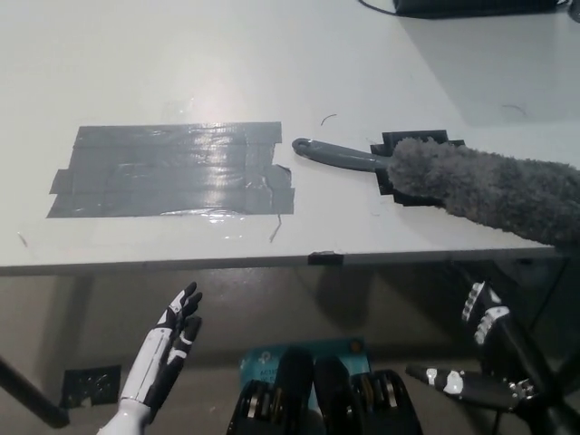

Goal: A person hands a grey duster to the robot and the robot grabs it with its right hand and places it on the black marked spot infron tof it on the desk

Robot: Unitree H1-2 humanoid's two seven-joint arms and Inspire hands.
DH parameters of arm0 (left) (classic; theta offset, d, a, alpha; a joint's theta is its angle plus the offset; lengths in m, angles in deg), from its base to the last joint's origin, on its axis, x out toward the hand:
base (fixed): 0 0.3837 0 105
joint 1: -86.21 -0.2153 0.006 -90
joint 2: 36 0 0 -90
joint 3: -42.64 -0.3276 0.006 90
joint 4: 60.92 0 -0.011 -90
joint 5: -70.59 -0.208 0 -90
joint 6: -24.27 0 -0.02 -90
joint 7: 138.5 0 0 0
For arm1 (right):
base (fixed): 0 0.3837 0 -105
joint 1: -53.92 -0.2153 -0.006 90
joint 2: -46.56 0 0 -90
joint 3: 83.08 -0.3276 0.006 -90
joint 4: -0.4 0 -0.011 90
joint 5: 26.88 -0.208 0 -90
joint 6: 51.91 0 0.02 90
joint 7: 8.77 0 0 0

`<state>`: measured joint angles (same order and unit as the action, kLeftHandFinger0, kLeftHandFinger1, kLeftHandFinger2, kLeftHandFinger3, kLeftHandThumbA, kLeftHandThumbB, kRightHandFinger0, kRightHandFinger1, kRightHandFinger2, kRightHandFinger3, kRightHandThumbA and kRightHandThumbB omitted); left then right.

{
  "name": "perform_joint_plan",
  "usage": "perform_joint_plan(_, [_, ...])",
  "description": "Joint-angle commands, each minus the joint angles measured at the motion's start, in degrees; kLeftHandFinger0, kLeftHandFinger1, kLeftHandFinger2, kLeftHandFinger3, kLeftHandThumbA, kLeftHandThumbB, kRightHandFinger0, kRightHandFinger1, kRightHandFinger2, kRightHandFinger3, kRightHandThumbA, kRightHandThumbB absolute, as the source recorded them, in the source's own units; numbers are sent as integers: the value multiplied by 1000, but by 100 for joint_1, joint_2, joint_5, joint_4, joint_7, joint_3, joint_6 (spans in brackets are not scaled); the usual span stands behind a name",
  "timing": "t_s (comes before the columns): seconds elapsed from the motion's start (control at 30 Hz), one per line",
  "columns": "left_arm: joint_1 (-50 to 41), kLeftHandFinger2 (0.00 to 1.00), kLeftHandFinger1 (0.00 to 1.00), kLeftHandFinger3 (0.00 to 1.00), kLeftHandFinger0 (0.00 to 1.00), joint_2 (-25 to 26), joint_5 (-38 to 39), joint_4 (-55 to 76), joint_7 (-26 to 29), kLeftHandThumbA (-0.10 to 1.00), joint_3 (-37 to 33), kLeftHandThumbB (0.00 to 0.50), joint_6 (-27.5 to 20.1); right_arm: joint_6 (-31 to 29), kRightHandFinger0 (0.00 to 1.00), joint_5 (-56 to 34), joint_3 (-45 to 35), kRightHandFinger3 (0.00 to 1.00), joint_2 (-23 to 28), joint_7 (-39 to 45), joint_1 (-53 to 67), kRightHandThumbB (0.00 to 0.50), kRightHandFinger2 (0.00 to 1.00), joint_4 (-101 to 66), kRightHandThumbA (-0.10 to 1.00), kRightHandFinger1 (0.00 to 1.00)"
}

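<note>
The grey duster (480, 186) lies on the white desk (227, 63), its fluffy head stretching to the right edge of the picture and covering most of the black marked spot (412, 145). Its grey handle (333, 156) points left toward the tape patch. My black right hand (485, 349) hangs open below the desk edge at the lower right, holding nothing and well apart from the duster. My white left hand (163, 349) rests open below the desk edge at the lower left.
A large patch of grey tape (168, 169) is stuck on the desk left of the duster handle. A small black clip (324, 258) sits on the desk's front edge. A dark object (471, 5) shows at the top right.
</note>
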<state>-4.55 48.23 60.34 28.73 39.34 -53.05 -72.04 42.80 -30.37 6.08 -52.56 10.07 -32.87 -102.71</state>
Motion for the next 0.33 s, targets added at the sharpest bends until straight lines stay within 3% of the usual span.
perform_joint_plan(0.0, [128,1000,1000,1000,1000,15,-30,120,51,1000,40,193,-355,-1387,1000,422,145,1000,17,-293,-254,311,1000,836,1000,1000])
perform_joint_plan(0.3, [-84,1000,1000,1000,1000,27,55,139,-24,1000,8,173,-386,-1451,1000,553,238,1000,32,-417,-64,325,1000,976,1000,1000])
